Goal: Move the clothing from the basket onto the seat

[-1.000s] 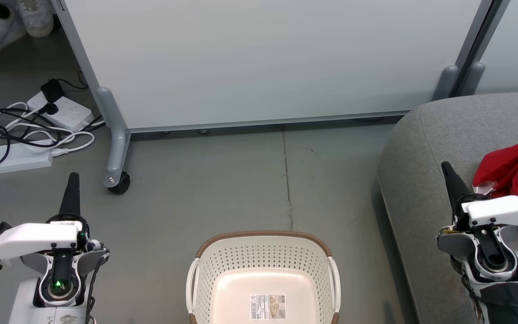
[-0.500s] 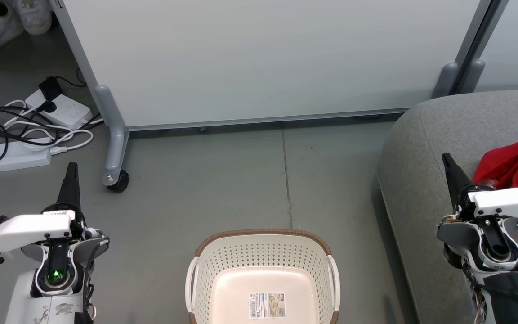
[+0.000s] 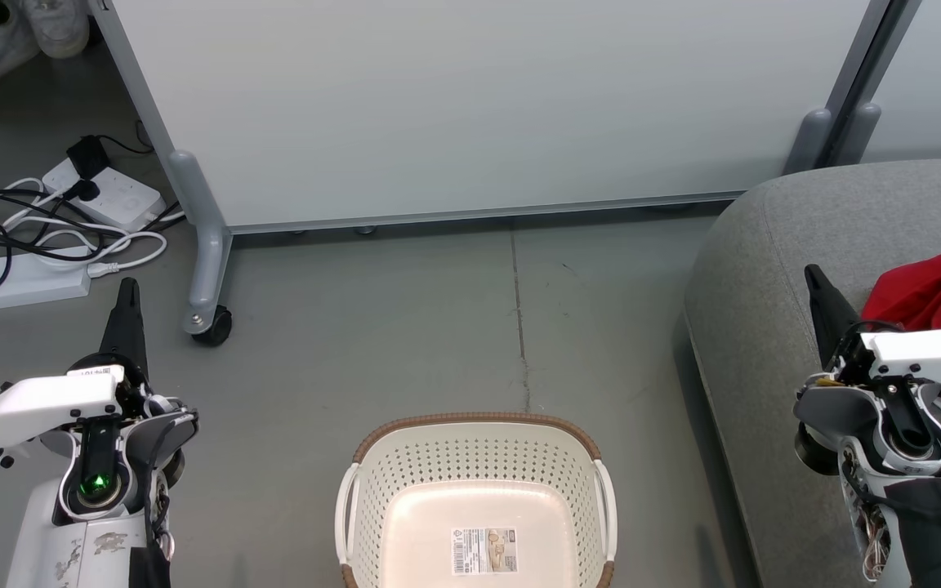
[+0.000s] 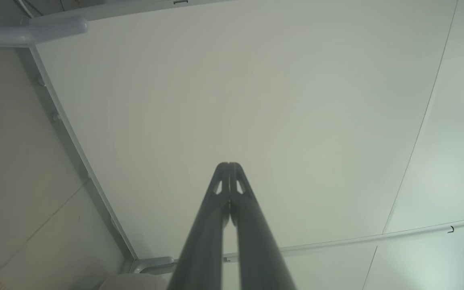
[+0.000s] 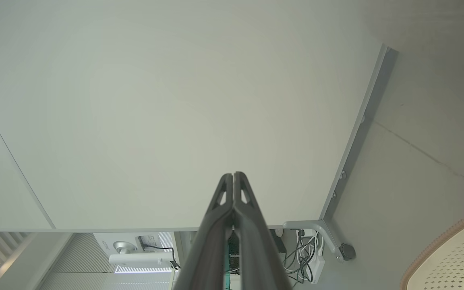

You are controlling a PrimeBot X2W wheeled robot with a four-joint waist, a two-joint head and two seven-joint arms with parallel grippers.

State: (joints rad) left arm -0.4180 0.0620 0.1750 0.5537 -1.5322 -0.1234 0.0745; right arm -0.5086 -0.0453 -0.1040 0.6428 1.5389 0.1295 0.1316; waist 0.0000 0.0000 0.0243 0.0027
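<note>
both arms have eased forward a little, left fingers and right fingers clenched on nothing. the basket sits bare and the red clothing lies on the grey seat — so the move looks finished.

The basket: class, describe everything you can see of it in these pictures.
The basket is a white plastic tub with rounded corners, its walls pierced with rows of small holes. A brown woven rim runs along its top edge, and a white handle sits on each side. It stands upright on the grey floor, its near end cut off by the head view's bottom edge. It is empty save for a barcode sticker on its bottom. Nothing else touches it.
</note>
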